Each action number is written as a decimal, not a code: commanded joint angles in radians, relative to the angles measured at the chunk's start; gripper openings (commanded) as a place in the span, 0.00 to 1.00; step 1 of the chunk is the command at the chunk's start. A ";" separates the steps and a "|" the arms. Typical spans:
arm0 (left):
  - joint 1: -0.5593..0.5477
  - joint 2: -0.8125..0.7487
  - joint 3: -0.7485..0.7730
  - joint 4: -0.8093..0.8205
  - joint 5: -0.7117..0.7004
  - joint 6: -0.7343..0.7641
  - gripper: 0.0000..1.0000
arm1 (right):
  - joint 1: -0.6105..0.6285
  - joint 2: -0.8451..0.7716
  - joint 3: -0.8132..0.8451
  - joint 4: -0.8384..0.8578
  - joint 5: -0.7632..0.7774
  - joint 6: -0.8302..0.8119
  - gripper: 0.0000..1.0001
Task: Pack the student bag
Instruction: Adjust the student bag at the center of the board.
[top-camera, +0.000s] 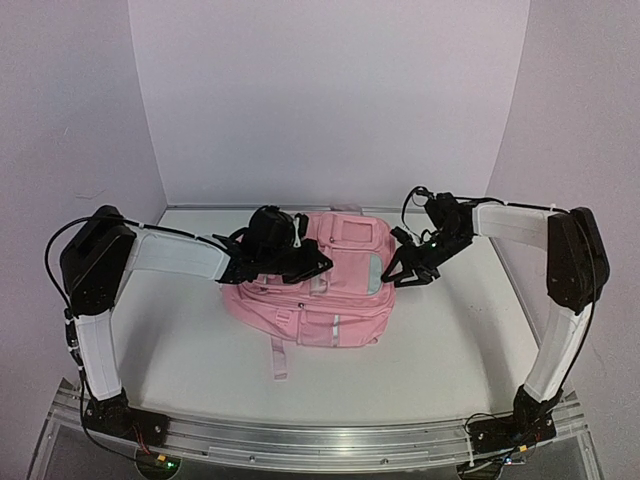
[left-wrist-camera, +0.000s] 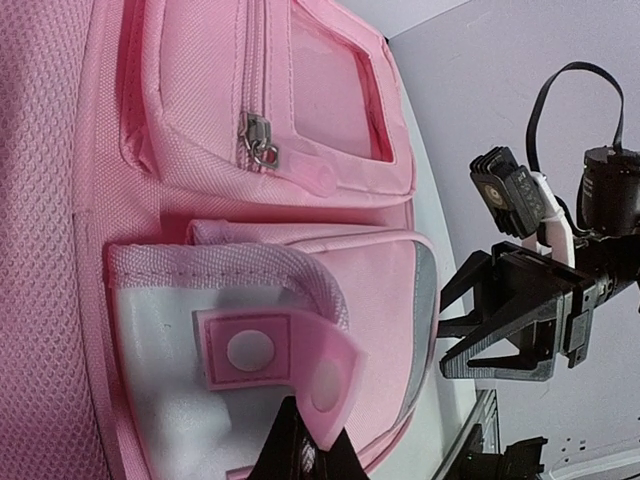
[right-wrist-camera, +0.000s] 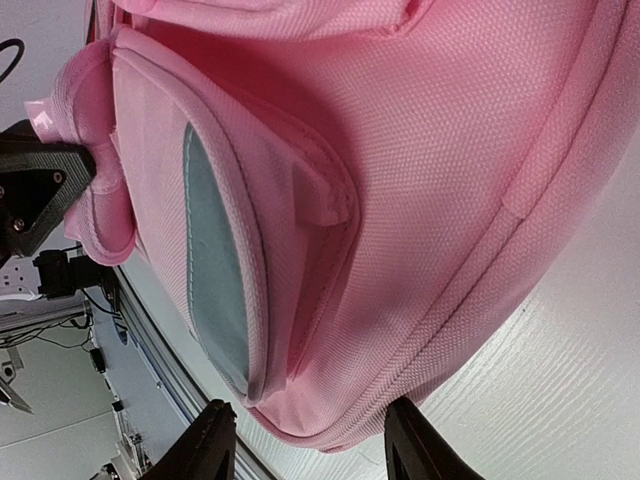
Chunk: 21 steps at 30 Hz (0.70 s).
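The pink student bag (top-camera: 322, 290) lies flat on the white table, front pockets up, and it fills the left wrist view (left-wrist-camera: 180, 130) and the right wrist view (right-wrist-camera: 420, 180). My left gripper (top-camera: 312, 264) is over the bag's front. In the left wrist view it (left-wrist-camera: 318, 438) is shut on a pink closure tab (left-wrist-camera: 335, 380) with a white round patch, bent up from the grey-lined pocket mouth (left-wrist-camera: 160, 340). My right gripper (top-camera: 405, 270) is open at the bag's right edge. Its fingers (right-wrist-camera: 212, 445) stand either side of the bag's lower corner without touching it.
A zip pull (left-wrist-camera: 262, 142) sits on the upper front pocket. A pink strap (top-camera: 279, 358) trails from the bag toward the near edge. White walls close the back and sides. The metal rail (top-camera: 320, 440) runs along the front.
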 joint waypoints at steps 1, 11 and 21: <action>-0.011 0.044 0.071 0.014 0.014 0.022 0.00 | 0.029 0.023 0.039 0.044 -0.034 0.020 0.48; -0.057 0.130 0.161 -0.033 0.016 0.062 0.19 | 0.049 0.034 0.039 0.069 -0.051 0.049 0.47; -0.074 0.110 0.203 -0.116 0.052 0.120 0.50 | 0.051 -0.003 0.037 0.068 -0.048 0.060 0.59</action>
